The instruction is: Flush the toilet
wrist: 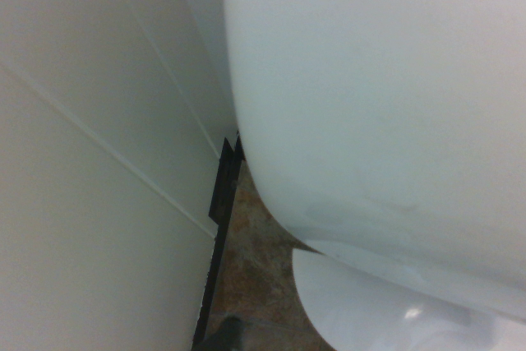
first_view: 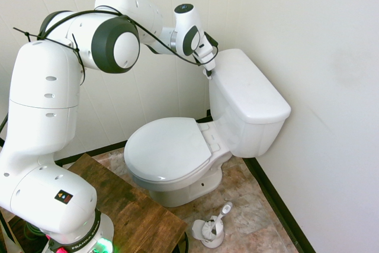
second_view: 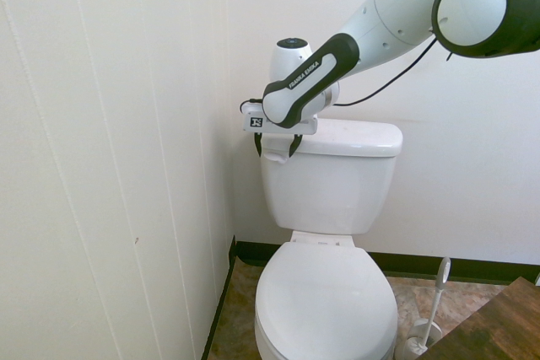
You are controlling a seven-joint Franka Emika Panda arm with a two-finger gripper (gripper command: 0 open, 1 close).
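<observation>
Hanging gripper [second_view: 278, 154] wide open and empty, straddling the slim, slick flush lever [second_view: 274, 158] upper center, probably needing only a light press near its tip, and fronting a toilet [second_view: 327, 301] filling center to lower center, likely weighing heavy, standing rigid, chipping if knocked.

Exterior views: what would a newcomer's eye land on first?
The white Franka arm, reaching across to the toilet's tank, with its open gripper at the tank's upper front corner by the paneled wall. Then the glossy toilet itself, its oval lid down in front of the tank. Last, the small brush holder on the floor beside the bowl.
</observation>
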